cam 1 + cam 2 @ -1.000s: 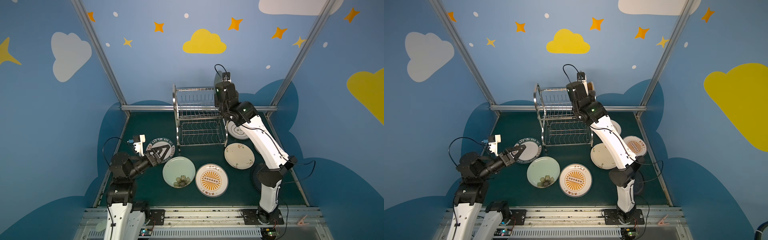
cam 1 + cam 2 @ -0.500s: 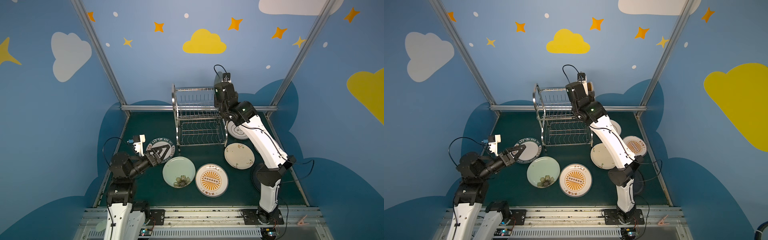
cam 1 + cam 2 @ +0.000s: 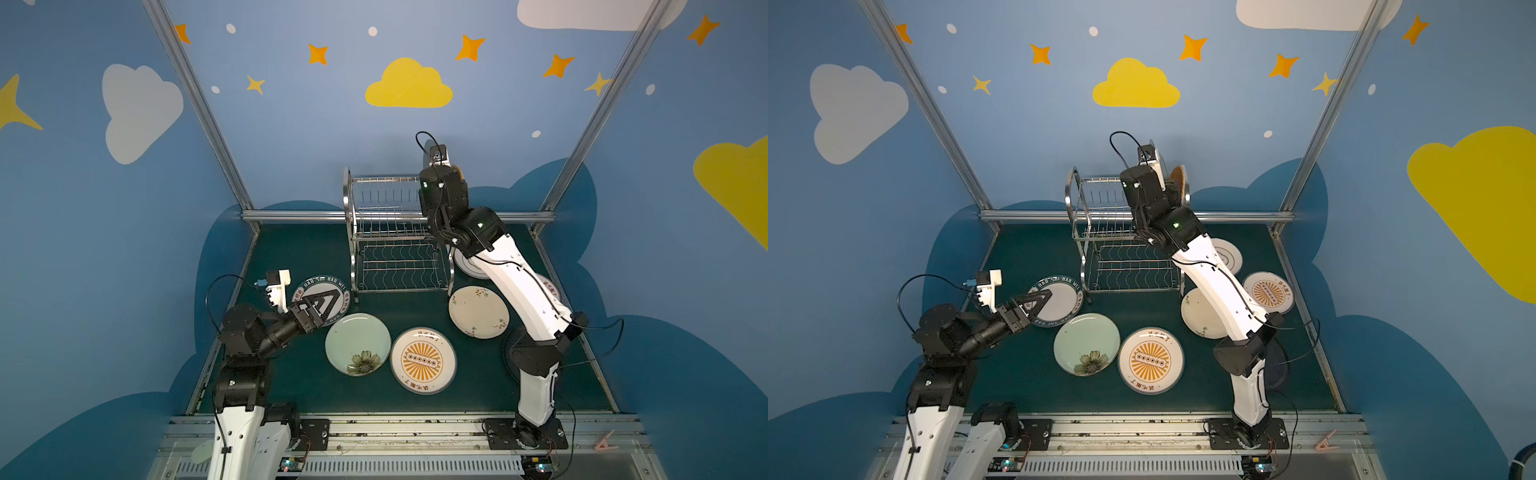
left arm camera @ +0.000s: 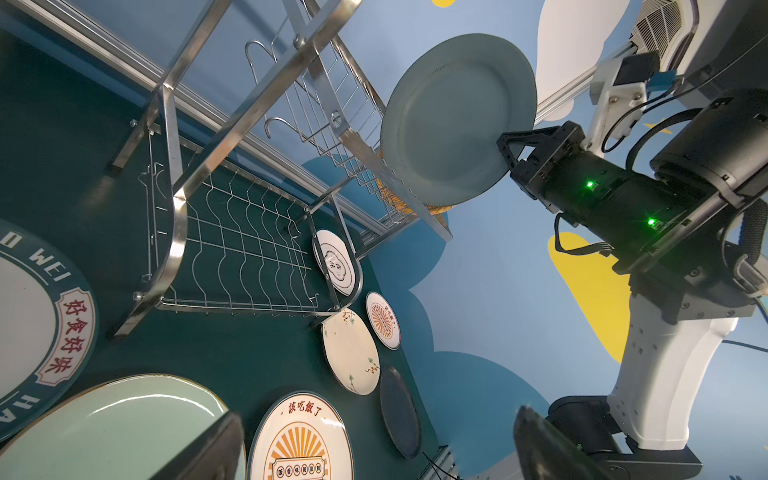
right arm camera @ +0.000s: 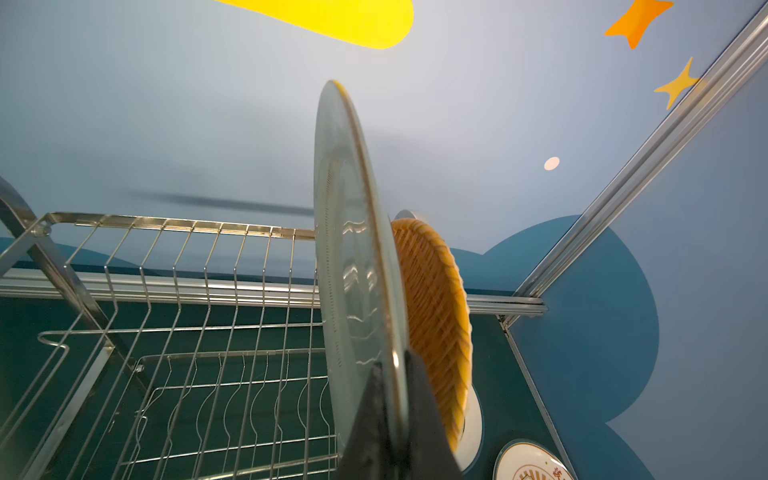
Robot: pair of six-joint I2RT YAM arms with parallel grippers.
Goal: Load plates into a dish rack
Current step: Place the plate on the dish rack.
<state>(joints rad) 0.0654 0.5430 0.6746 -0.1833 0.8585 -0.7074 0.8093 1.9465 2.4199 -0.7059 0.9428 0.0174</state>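
The dark green table (image 3: 299, 257) is the biggest thing, and at its far middle stands the dish rack (image 3: 390, 232), shiny wire with two shelves. The right arm (image 3: 523, 286) reaches from the near right up to the right end of the top shelf. The left arm (image 3: 249, 332) stays low at the near left. Both top views show plates lying flat on the table. The lettered plate (image 3: 1064, 300) is on the left. The green flower plate (image 3: 357, 343) and the big sunburst plate (image 3: 423, 359) are near the front. The cream sprig plate (image 3: 478, 311) is on the right. The right arm covers part of the white plate (image 3: 1229, 255) and the small sunburst plate (image 3: 1268, 291) at the far right. The left wrist view shows those two better, and it also shows the navy plate (image 4: 399, 411) by the right arm's base. The top views hardly show the held plate, because the arm is in front. The left wrist view shows the whole round grey-green plate (image 4: 453, 120) standing on its edge at the top shelf. The right gripper (image 4: 505, 151) pinches its rim tight. The right wrist view sees that plate from the side, thin as a line. Only this view clearly shows the woven orange plate (image 5: 436, 311), standing just beside it on the right, in the top shelf. I cannot tell if the held plate's bottom sits in a slot. The left gripper (image 3: 1042, 302) hangs over the lettered plate. In the left wrist view its fingers (image 4: 216, 449) are spread wide, with nothing between them.
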